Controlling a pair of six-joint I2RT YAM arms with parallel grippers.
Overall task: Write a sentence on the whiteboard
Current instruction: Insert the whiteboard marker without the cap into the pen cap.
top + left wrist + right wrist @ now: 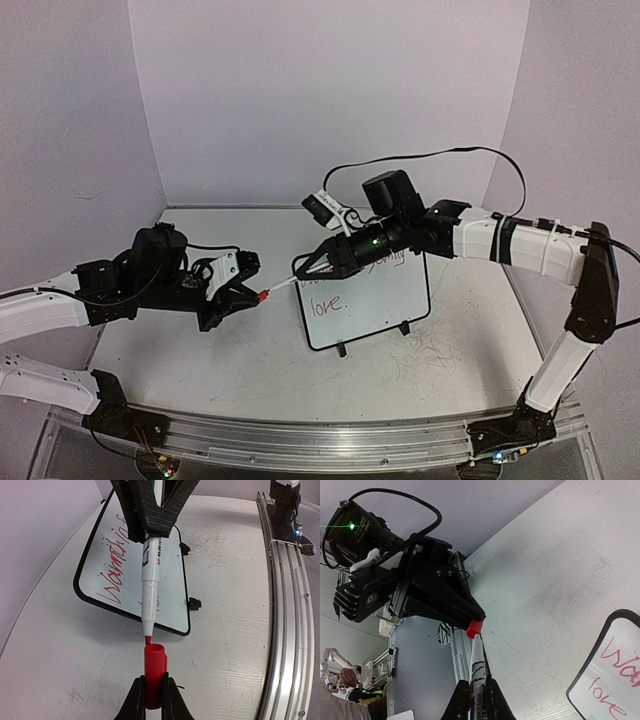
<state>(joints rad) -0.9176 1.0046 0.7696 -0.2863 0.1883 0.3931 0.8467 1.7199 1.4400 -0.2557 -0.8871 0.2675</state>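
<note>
Left gripper (154, 700) is clamped on a red cap (155, 672), open end facing the marker. It sits over bare table, left of the board.

The marker (149, 580) lies roughly level between the two arms, its red tip right at the cap's mouth and not inside yet. Right gripper (318, 265) is closed tight on the marker barrel, just off the board's left edge.

The whiteboard (385, 300) stands propped up on the table right of centre, partly under the right arm. Two black clip feet show on its near edge.

The sentence (117, 560) is in red marker. "Warmth in" plus the start of another word reads in the left wrist view, and "love." is on the second line. The middle is hidden by the arm and marker.

Progress: writing looks finished and the full stop is in. What is left appears to be capping the marker and perhaps putting it down. The tip and cap look close to lined up, so a short straight push should seat it.

The table (200, 360) is white and scuffed, with old grey scribbles (440, 355) to the right of the board. An aluminium rail (330, 440) runs along the near edge. Plain pale walls close in three sides. A black cable (430, 155) loops above the right arm.
</note>
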